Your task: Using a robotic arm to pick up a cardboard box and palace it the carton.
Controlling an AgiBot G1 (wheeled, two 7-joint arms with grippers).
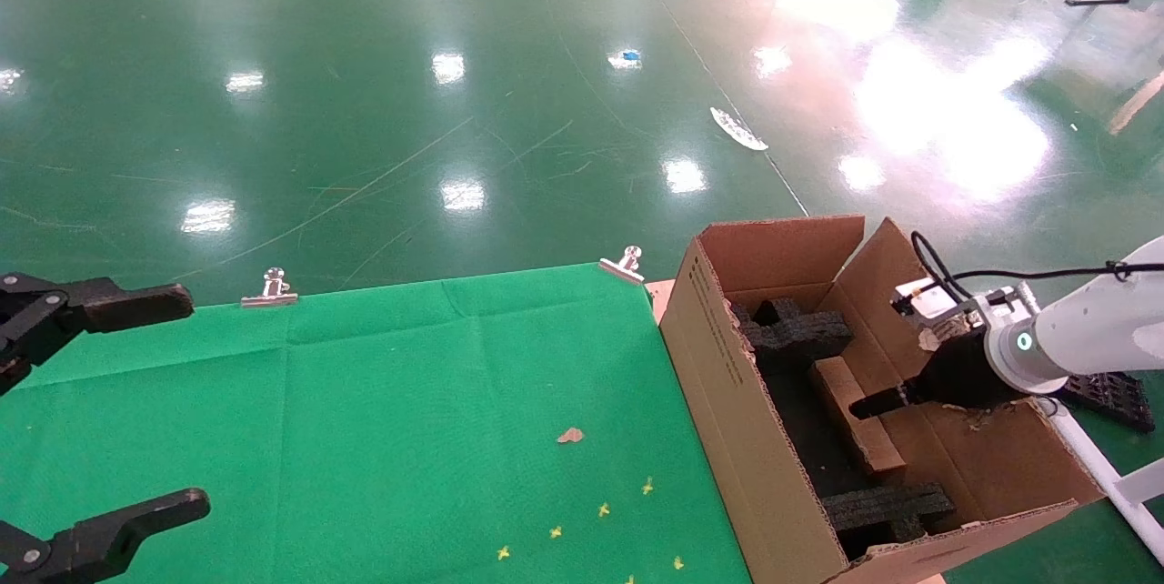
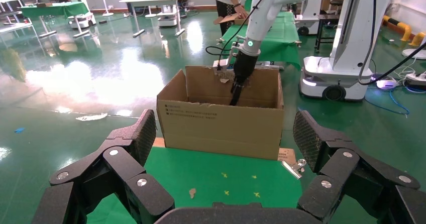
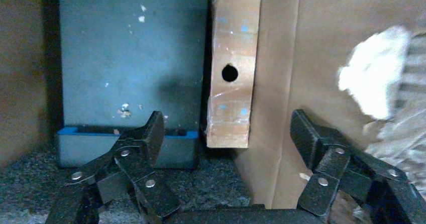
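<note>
Wide-open, our right end effector [image 3: 226, 133] is hovering over the cardboard box [image 3: 232, 68] inside the carton [image 1: 727, 384]; withdrawing carelessly risks snagging a flap.

Overhead lamps throw hard white glare across the glossy green floor [image 1: 382, 111], with a washed-out pinkish bloom at the far right of the head view. The green tabletop [image 1: 409, 420] is evenly lit and matte, nearly shadowless. Inside the carton [image 1: 764, 438] the light falls off into deep shade. The right wrist view is dim and soft, its colours muted; the cardboard box [image 3: 232, 68] is faintly blurred, and a pale torn scrap [image 3: 374, 78] is overexposed.
</note>
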